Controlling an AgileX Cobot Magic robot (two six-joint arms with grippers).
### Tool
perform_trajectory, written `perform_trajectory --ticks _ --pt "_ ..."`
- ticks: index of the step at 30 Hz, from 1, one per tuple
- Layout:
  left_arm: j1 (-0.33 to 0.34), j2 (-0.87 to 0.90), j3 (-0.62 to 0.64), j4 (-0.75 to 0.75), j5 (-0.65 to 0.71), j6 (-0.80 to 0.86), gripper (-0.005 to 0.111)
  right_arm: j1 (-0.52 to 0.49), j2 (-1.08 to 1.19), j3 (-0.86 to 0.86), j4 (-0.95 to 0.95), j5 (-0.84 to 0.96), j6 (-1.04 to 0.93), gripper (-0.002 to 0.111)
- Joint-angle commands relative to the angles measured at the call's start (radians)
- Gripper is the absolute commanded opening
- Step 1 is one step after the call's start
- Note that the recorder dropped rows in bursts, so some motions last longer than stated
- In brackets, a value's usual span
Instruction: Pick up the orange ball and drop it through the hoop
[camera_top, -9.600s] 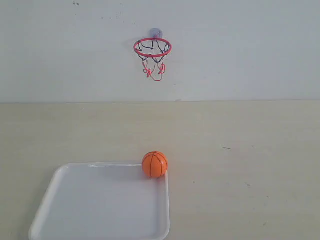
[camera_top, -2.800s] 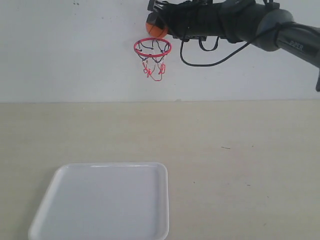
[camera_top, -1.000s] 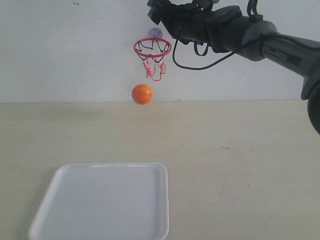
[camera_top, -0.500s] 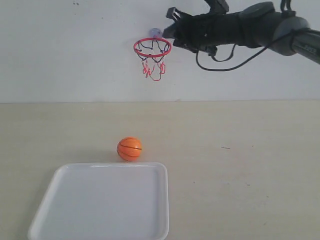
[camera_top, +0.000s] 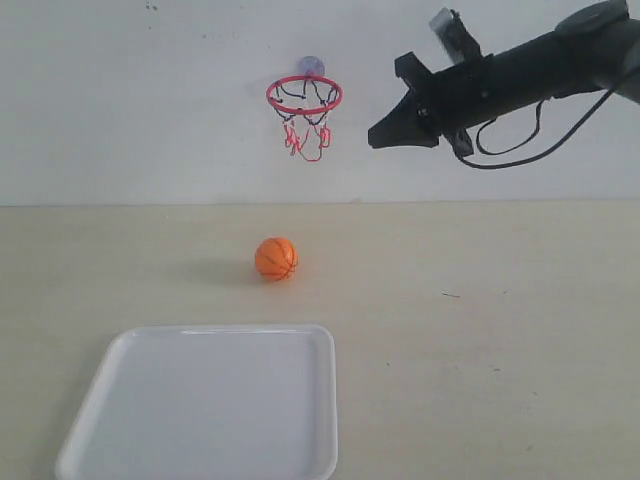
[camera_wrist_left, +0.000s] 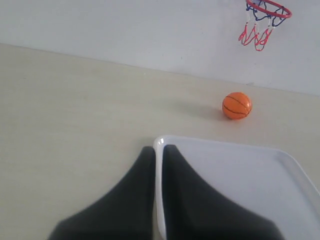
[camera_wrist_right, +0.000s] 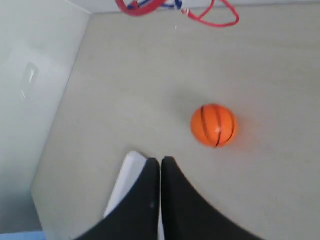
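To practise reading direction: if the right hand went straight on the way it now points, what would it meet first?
The right hand would probably reach bare table beside the orange ball, passing below the hoop; depth is unclear.

A plain off-white wall (camera_top: 120, 100) is seen behind the right gripper (camera_top: 376, 138) and is extended well to both sides of it. A few small dark specks (camera_top: 152, 7) are noted on the wall, higher than the gripper and well apart from it. Below the gripper, a pale beige tabletop (camera_top: 520, 300) with a faint grain is laid out. The tabletop is met by the wall along a straight, level joint (camera_top: 500, 203). Small dark marks (camera_top: 452, 296) are found on the tabletop, lower than the gripper. The scene is lit evenly and diffusely, and only soft shadows are cast. In the right wrist view, a faint pale rectangular patch (camera_wrist_right: 30, 75) is seen on the wall.
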Motion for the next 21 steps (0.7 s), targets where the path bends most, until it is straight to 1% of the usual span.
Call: perform_trajectory --ticks 1,2,5,6,7,8,9,10,14,18,21 --pt "0.002 -0.003 0.003 0.004 0.002 -0.006 0.004 0.025 -0.106 0.192 -0.013 0.020 -0.074 0.000" --pt "0.002 -0.003 0.003 0.004 0.002 -0.006 0.004 0.025 -0.124 0.234 -0.018 0.020 -0.097 0.000" --pt "0.002 -0.003 0.003 0.004 0.002 -0.006 0.004 0.025 -0.235 0.470 -0.039 0.020 -0.122 0.000" --pt "0.002 -0.003 0.003 0.004 0.002 -0.006 0.004 0.025 -0.265 0.524 -0.034 0.020 -0.129 0.000" --pt "0.002 -0.003 0.003 0.004 0.002 -0.006 0.004 0.025 -0.327 0.624 -0.010 0.001 -0.171 0.000" --pt "0.002 -0.003 0.003 0.004 0.002 -0.006 0.004 0.025 -0.364 0.668 0.003 -0.011 -0.207 0.000" --pt "0.002 -0.003 0.003 0.004 0.002 -0.006 0.004 0.025 -0.438 0.791 0.014 -0.036 -0.258 0.000" --pt "0.002 -0.003 0.003 0.004 0.002 -0.006 0.004 0.025 -0.503 0.878 0.014 -0.066 -0.289 0.000" --pt "0.002 -0.003 0.003 0.004 0.002 -0.006 0.004 0.025 -0.671 1.164 0.042 -0.150 -0.302 0.000" --pt "0.002 -0.003 0.003 0.004 0.002 -0.006 0.004 0.025 -0.758 1.326 0.091 -0.202 -0.374 0.000" --pt "0.002 -0.003 0.003 0.004 0.002 -0.006 0.004 0.025 -0.811 1.457 0.252 -0.239 -0.493 0.000"
